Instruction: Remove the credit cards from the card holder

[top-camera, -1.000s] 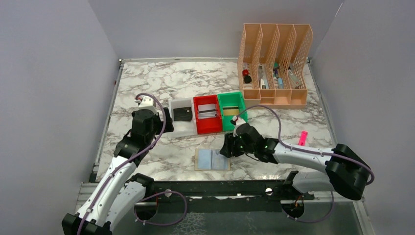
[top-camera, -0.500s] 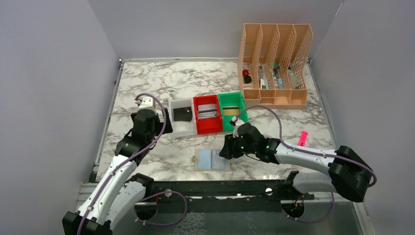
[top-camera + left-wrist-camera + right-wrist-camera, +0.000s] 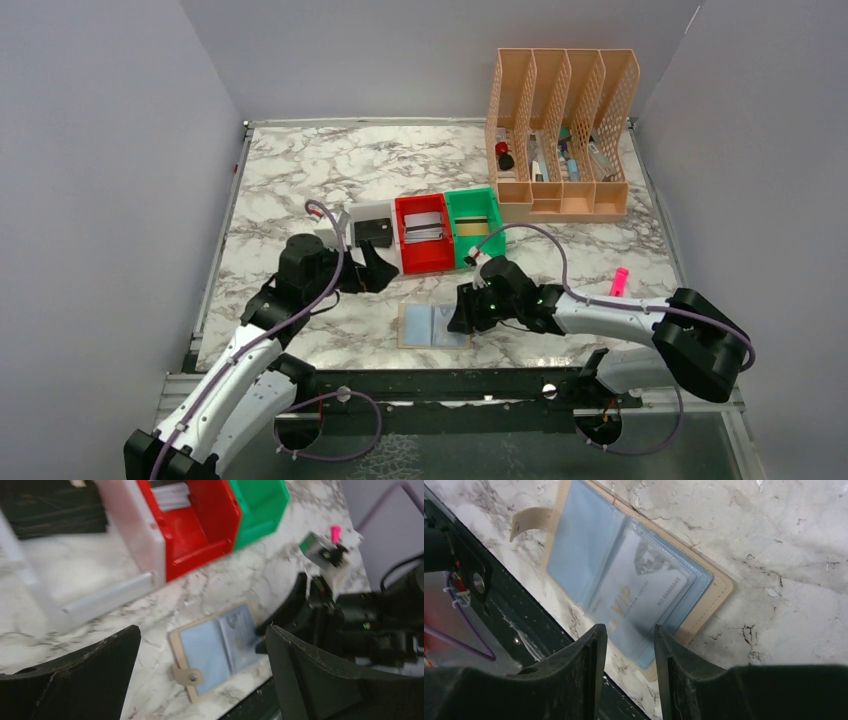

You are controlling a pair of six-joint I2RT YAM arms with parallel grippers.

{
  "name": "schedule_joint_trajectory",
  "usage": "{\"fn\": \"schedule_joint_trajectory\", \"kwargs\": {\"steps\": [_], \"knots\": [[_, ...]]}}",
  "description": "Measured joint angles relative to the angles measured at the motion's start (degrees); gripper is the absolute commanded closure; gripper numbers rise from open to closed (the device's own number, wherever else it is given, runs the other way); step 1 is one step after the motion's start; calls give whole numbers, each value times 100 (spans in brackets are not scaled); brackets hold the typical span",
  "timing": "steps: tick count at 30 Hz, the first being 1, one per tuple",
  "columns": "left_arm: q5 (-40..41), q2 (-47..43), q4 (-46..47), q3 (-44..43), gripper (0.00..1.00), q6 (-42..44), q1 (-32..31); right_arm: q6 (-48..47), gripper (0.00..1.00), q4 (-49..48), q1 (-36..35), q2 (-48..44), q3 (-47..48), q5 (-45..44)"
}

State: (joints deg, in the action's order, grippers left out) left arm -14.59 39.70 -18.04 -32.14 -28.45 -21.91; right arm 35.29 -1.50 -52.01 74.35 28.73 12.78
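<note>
Here the table (image 3: pixel 300 170) is white marble veined in grey, shut in by plain grey-lilac walls (image 3: pixel 100 150) on the left, far and right sides. A black rail (image 3: pixel 450 385) runs along its near edge, where the arms are bolted.

The holder (image 3: pixel 434 326) lies open and flat on the marble just beyond that rail, near the middle, blue-grey inside up and its snap tab pointing left. A silvery VIP card (image 3: pixel 639 597) sits in its right-hand pockets.

The right gripper (image 3: pixel 462 318) is low over the holder's right edge. Its fingers (image 3: pixel 584 670) stand a narrow gap apart, with a corner of the pockets showing between them; I cannot tell whether they touch it.

The left gripper (image 3: pixel 372 270) hangs above bare marble just left of the holder. It is spread wide and holds nothing.

Beyond the holder, three trays stand side by side:
- a white tray (image 3: pixel 352 262) with a black card (image 3: pixel 374 233) in it
- a red tray (image 3: pixel 425 258) with a pale card
- a green tray (image 3: pixel 474 250) with a tan one

A peach rack (image 3: pixel 562 135) of pens fills the far right corner. A small pink thing (image 3: pixel 620 281) lies alone on the right.
</note>
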Motion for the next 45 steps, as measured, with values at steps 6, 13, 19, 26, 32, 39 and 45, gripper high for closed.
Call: {"fn": "schedule_joint_trajectory", "kwargs": {"steps": [6, 13, 19, 26, 32, 39, 45], "knots": [[-44, 387, 444, 195, 8, -417, -1510, 74, 56, -2, 0, 153, -2, 2], [789, 1128, 1069, 503, 39, -872, -2865, 151, 57, -232, 0, 389, 2, 24], [1169, 1561, 1423, 933, 54, -1266, -3097, 269, 61, -337, 0, 442, 2, 33], [1429, 1333, 1600, 1663, 61, -1773, -3274, 284, 64, -332, 0, 442, 2, 59], [1429, 1290, 1906, 1963, 65, -2057, -3333, 245, 69, -291, 0, 442, 7, 247], [1462, 1287, 2199, 2135, 66, -2293, -3392, 208, 69, -188, 0, 431, 157, 595], [1506, 1047, 2326, 2341, 66, -2430, -3412, 162, 66, -2, 0, 409, 402, 586]]}}
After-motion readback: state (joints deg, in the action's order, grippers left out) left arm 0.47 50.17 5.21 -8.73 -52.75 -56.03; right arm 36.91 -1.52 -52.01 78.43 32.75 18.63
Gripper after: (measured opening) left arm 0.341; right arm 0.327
